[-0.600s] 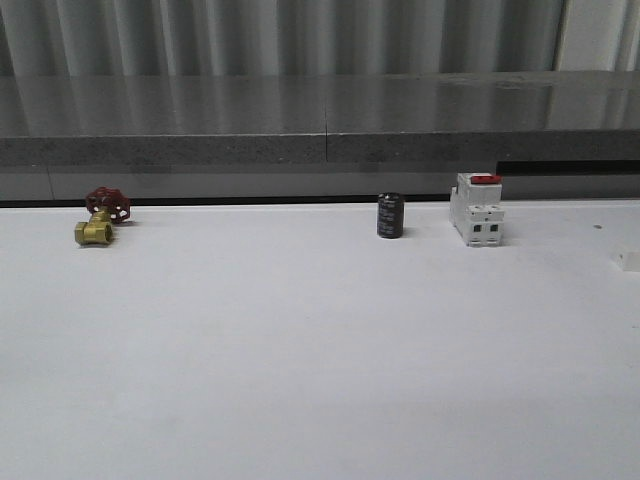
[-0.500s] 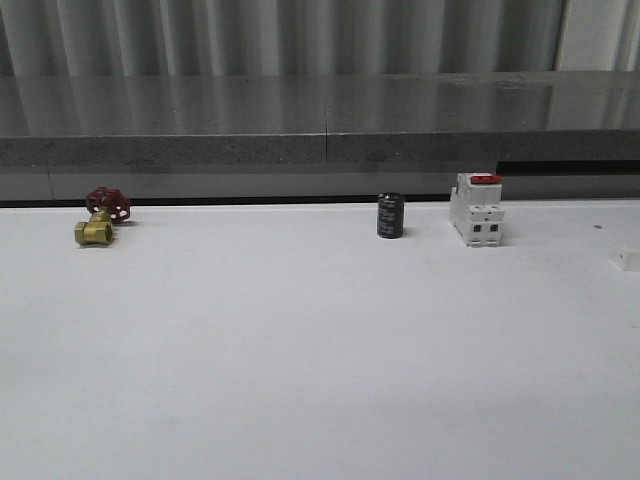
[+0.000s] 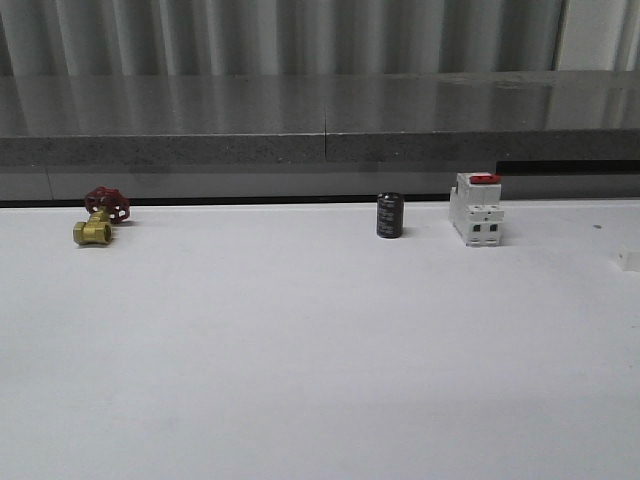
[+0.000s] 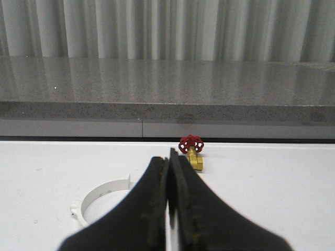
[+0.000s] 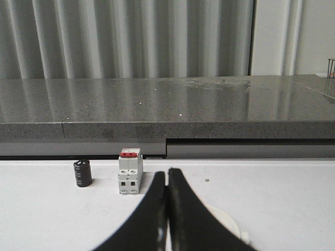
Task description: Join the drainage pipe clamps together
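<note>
Nothing's moved lately: your left hand [image 4: 168, 180] and right hand [image 5: 167, 196] are both pinched closed and empty, one white plastic half-ring clamp [image 4: 99, 196] on the desk [image 3: 300, 350] near each, unjoined.

white table [image 3: 300, 380], grey speckled stone ledge [image 3: 300, 120] behind, pale vertically ribbed wall [image 3: 300, 35] above
</note>
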Robot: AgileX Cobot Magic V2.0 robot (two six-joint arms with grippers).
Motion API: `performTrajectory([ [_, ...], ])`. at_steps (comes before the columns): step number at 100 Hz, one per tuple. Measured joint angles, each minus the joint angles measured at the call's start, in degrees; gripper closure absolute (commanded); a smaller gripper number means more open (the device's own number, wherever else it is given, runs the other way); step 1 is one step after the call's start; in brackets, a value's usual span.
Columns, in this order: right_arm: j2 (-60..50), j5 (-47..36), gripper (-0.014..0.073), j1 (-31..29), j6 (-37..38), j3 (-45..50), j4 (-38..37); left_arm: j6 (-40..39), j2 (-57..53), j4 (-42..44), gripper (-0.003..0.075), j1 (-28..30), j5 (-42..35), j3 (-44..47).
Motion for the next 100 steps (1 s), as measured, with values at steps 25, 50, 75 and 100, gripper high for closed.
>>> performTrajectory([
  [25, 0.0, 0.0, 0.0661, 0.0, 0.0, 0.0, 0.0, 0.0, 11.88, -0.1, 0.0741, 0.0, 18.53, -21.44],
  [50, 0.0, 0.0, 0.0661, 0.0, 0.0, 0.0, 0.0, 0.0, 29.22, 0.69, 0.0741, 0.0, 36.46, -39.95],
  [75, 0.0, 0.0, 0.0661, 0.0, 0.0, 0.0, 0.0, 0.0, 37.42, 1.89, 0.0722, 0.0, 39.51, -42.88],
  [100, 0.0, 0.0, 0.0661, 0.0, 0.0, 0.0, 0.0, 0.0, 42.1, 1.91, 0.0295, 0.0, 41.89, -42.88],
])
